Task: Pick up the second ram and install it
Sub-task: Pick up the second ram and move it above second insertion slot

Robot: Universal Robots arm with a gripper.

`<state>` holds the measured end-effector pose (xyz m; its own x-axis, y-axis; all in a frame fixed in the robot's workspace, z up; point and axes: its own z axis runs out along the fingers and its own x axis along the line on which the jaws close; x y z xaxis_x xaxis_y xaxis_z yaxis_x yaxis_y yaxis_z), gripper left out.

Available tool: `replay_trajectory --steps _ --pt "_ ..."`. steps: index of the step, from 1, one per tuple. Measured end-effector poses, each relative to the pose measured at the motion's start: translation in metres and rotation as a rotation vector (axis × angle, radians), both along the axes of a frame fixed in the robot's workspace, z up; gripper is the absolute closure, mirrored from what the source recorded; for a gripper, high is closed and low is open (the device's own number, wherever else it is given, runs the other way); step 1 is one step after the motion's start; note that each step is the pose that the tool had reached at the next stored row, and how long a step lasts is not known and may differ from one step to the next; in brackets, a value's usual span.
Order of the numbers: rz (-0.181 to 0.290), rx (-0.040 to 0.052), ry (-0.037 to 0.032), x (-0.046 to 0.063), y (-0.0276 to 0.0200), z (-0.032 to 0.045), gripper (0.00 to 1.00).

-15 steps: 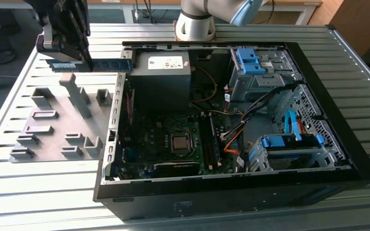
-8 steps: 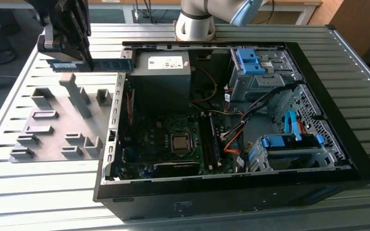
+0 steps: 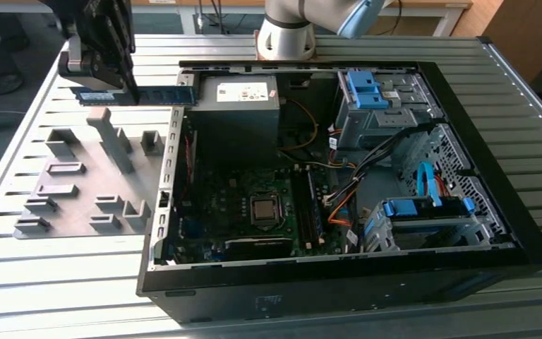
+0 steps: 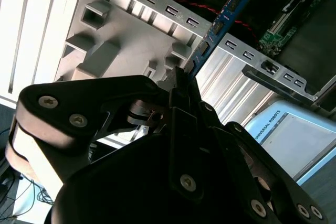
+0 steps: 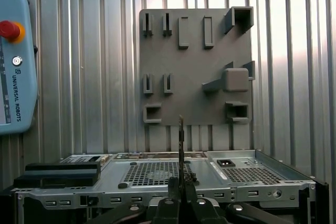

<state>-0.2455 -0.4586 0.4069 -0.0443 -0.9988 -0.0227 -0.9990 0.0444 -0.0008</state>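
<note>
Pinching the second ram (image 4: 221, 20) between them, the two fingers (image 4: 181, 98) of the gripper (image 4: 184, 74) are pressed in on the thin board with no gap visible, and most of its length sticks out beyond their tips. In the first wrist view the same stick (image 5: 181, 142) is seen edge-on, rising as a narrow dark line from the gripper (image 5: 181, 184). Just past it lies the one open computer case (image 5: 210, 174), and farther on the single grey holder tray (image 5: 194, 51) lies flat on the ribbed table (image 5: 79, 77). One teach pendant (image 5: 16, 51) lies at the side of the table.

In the exterior view the gripper (image 3: 111, 88) hangs above the table's far edge on the exterior view's left, and carries the blue ram (image 3: 163, 94) level in the air, clear of the tray (image 3: 92, 183) and beside the case's far corner. Inside the case (image 3: 497, 212) are two light-blue drive brackets, one nearer (image 3: 426, 208) and one farther (image 3: 365, 88). The arm's base (image 3: 285, 32) stands beyond the case.
</note>
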Motion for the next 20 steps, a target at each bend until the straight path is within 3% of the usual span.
replay_trajectory --steps 13,14,20 --pt "0.0 0.0001 0.0 0.007 0.0 0.0 0.85" --pt "0.0 0.0001 -0.0001 0.015 0.0 -0.0001 0.85" --pt "0.0 0.0001 -0.0001 0.017 0.0 -0.0001 0.85"
